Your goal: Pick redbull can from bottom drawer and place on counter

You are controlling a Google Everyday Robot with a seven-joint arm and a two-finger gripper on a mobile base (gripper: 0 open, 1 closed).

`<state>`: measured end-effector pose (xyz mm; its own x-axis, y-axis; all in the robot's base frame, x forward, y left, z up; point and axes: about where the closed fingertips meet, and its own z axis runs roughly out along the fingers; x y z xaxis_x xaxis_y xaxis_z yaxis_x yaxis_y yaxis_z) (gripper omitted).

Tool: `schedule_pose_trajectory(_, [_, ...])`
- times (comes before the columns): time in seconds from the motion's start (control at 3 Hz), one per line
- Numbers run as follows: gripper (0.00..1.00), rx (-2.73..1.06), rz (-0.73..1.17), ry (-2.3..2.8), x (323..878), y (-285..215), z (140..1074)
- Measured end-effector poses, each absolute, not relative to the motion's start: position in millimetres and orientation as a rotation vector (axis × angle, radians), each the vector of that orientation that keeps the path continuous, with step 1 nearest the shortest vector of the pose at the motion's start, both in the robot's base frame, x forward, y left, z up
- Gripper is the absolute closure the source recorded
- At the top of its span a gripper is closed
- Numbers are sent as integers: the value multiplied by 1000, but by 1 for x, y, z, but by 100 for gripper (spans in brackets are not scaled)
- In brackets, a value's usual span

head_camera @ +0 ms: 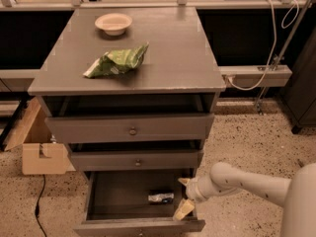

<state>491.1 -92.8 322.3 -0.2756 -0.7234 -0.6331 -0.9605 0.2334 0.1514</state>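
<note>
The redbull can [161,197] lies on its side on the floor of the open bottom drawer [138,225], near its right side. My gripper [183,195] is at the drawer's right wall, just right of the can and not touching it. It is open, with one pale finger [183,181] above and one [182,210] below. The white arm [247,182] reaches in from the right. The counter [168,48] is the grey top of the cabinet.
A green snack bag [117,61] and a pale bowl [113,23] sit on the counter. The two upper drawers [132,131] are pulled out a little. A cardboard box [37,147] stands on the floor at the left. A cable and a rail [256,75] are at the right.
</note>
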Motion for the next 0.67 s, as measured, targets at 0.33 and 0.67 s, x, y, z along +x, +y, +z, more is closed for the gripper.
schedule_pose_trajectory(0.33, [0, -1606, 707, 2000, 511, -68, 261])
schedule_pose_trajectory(0.67, [0, -1612, 699, 1960, 530, -57, 229])
